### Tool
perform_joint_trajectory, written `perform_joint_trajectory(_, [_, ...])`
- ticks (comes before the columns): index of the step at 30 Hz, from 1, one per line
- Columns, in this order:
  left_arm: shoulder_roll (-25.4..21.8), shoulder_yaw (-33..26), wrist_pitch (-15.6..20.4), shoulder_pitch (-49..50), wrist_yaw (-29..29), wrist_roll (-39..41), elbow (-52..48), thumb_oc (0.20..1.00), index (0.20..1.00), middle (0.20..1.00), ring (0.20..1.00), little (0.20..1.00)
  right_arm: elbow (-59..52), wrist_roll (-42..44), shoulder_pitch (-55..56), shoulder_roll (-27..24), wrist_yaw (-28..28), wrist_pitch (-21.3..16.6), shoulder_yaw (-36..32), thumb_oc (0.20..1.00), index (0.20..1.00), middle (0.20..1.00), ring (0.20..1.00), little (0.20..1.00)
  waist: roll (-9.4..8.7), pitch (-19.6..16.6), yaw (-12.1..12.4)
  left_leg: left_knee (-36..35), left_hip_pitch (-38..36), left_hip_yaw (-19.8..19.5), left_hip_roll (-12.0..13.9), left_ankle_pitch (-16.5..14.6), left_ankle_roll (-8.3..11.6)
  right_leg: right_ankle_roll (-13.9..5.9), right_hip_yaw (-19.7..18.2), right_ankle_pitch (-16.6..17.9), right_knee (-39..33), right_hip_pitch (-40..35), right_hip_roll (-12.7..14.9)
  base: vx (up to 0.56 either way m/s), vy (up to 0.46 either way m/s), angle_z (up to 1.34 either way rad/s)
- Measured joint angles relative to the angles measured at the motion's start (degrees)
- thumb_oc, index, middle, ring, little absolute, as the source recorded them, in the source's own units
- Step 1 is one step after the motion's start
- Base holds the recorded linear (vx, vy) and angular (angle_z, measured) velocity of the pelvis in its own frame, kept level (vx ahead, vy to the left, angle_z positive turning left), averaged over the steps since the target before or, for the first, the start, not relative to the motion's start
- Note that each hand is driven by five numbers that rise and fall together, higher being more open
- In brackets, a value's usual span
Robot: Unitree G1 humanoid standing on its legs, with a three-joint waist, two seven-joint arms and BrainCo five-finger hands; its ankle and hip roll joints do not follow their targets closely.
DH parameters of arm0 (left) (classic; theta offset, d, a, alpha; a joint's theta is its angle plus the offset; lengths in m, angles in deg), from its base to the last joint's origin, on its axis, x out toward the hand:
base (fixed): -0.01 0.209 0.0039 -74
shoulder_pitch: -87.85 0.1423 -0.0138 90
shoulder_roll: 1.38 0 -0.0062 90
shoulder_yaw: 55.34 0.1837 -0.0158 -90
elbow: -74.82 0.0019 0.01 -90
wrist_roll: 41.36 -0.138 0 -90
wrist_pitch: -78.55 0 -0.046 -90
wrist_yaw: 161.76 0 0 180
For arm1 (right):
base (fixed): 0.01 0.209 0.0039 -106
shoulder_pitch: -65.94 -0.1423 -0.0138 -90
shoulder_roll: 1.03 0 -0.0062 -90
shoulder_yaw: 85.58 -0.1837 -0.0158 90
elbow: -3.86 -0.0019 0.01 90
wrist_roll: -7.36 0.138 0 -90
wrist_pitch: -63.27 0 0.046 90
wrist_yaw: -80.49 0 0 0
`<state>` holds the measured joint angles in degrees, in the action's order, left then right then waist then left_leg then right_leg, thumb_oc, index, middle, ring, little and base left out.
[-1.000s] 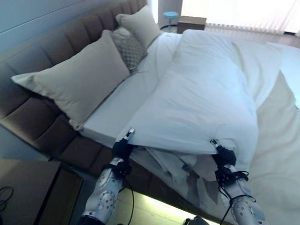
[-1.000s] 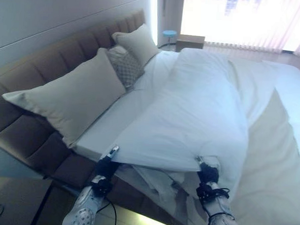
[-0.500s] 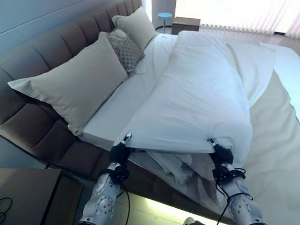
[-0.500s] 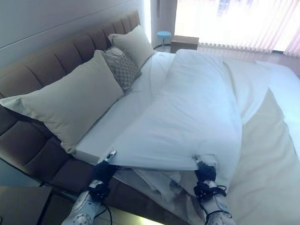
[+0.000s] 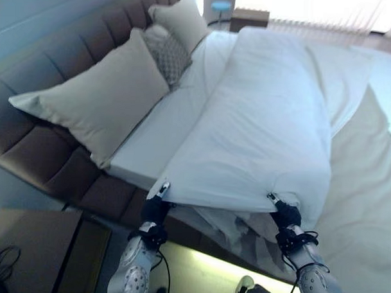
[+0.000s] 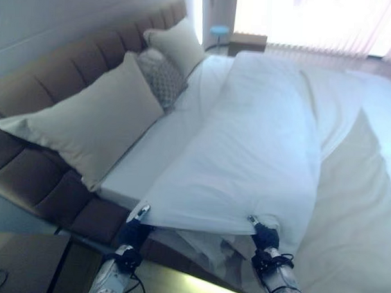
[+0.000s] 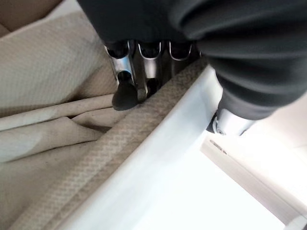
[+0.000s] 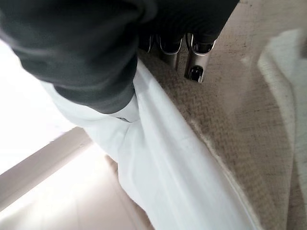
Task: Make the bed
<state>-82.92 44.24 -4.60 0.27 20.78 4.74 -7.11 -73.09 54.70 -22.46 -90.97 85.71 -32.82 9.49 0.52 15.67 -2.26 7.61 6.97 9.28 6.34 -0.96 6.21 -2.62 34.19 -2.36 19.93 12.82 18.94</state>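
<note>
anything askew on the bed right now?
Yes. The white duvet lies folded over itself in a diagonal strip, exposing the beige blanket and sheet; rumpled folds hang under the edge pinched by the left hand and right hand.

Duvet (image 5: 267, 130): smooth white cloth, matt; edge backed with coarse beige woven fabric (image 7: 120, 139), herringbone texture. Headboard (image 5: 50, 71): padded brown upholstery, matt, channelled. Large pillow (image 5: 97, 98): plain matt cloth. Small cushion (image 5: 168, 54): patterned weave. Left hand (image 7: 134, 72): glossy metal fingers, dark matt tips. Nightstand (image 5: 31, 243): brown, wood-like, matt.
</note>
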Motion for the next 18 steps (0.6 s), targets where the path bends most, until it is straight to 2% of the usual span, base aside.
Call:
perform_joint_trajectory(4, [-1.07,0.06,1.15,-4.80,-0.99,-0.32,-0.07,0.200,0.200,0.200,0.200,0.200,0.82,-0.74,-4.57,-1.02,-0.53,-1.16,0.16,0.200,0.200,0.200,0.200,0.200,-0.16,6.47,0.13,4.75,8.68,-0.24,-0.19,-0.02,-0.33,0.49,-0.66,-0.36,3.57,7.15,1.84,-0.23,0.014,0.11])
perform_joint_trajectory(5, [-1.38,0.06,2.39,-7.03,-1.41,-0.32,-0.08,0.200,0.200,0.200,0.200,0.200,0.87,-1.19,-6.64,-1.02,-0.85,-1.89,0.04,0.200,0.200,0.200,0.200,0.200,-0.28,9.55,0.05,6.20,11.58,-0.44,-0.22,0.13,-0.60,1.02,-0.37,-0.35,4.63,9.83,2.47,-0.13,-0.008,0.11])
perform_joint_trajectory(8, [-1.47,0.31,3.05,-10.15,-3.05,-0.31,0.43,0.200,0.200,0.200,0.200,0.200,2.62,-1.74,-9.95,-0.39,-3.00,-2.73,0.05,0.200,0.200,0.200,0.200,0.200,-0.28,14.54,0.10,8.89,15.78,-0.57,-0.09,0.51,-0.85,2.46,-0.86,-0.77,7.42,13.14,3.42,-0.12,-0.036,0.22])
perform_joint_trajectory(11, [-2.02,0.44,6.20,-14.25,-5.14,-0.29,0.51,0.200,0.200,0.200,0.200,0.200,3.00,-2.06,-14.56,-0.59,-4.54,-3.90,0.36,0.200,0.200,0.200,0.200,0.200,-0.48,14.70,0.18,12.76,27.25,-1.68,0.17,0.65,-1.19,3.07,-0.88,-1.90,10.83,23.14,4.46,-0.11,-0.053,0.23])
perform_joint_trajectory(12, [-2.40,0.42,6.28,-15.27,-5.59,-0.28,0.67,0.200,0.200,0.200,0.200,0.200,3.04,-2.36,-15.54,-0.57,-4.65,-4.05,0.34,0.200,0.200,0.200,0.200,0.200,-0.55,15.25,0.24,13.22,28.44,-1.76,0.18,0.95,-1.15,3.95,-0.70,-1.64,11.47,24.13,4.51,-0.09,-0.043,0.24])
perform_joint_trajectory(18, [-3.96,0.96,8.58,-22.80,-9.03,-0.28,7.16,0.200,0.200,0.200,0.200,0.200,13.43,-2.76,-26.95,-0.70,-8.83,-5.71,2.74,0.200,0.200,0.200,0.200,0.200,-0.54,15.76,0.29,16.95,39.63,-2.10,0.57,1.38,-1.48,4.65,-2.13,-1.75,14.16,34.78,5.43,-0.05,-0.025,0.03])
